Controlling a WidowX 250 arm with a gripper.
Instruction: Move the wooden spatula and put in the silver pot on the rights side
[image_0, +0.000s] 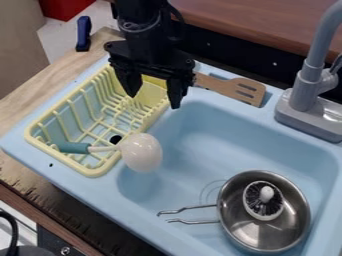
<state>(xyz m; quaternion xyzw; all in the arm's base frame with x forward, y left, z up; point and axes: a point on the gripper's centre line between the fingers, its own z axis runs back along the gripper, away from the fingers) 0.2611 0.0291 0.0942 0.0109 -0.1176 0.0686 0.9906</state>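
While the black pincer (154, 100) is hanging over the yellow dish rack (60, 156) with its two fingers spread apart and nothing between them, the wooden spatula (244, 90) is lying along the back rim of the blue sink (93, 190), just beside the pincer. From where I'm standing, its slotted end is pointing toward the grey tap (308, 85), and its handle is running back behind the pincer's nearer side, so I'm not seeing whether the two are touching. The silver pot (267, 236) is sitting in the basin, well apart from the spatula, with its wire handles pointing toward the rack and a round dark-and-white thing (264, 200) resting inside it. A white ladle-like thing (141, 152) with a teal handle is leaning over the rack's edge, its round head hanging toward the basin. None of the moving is showing as done: the spatula is waiting outside the pot, and the pincer is holding nothing. By my reckoning, the whole job is remaining, meaning the grasp, the lift over the basin and the lowering into the pot, where that round thing is taking up some of the room.
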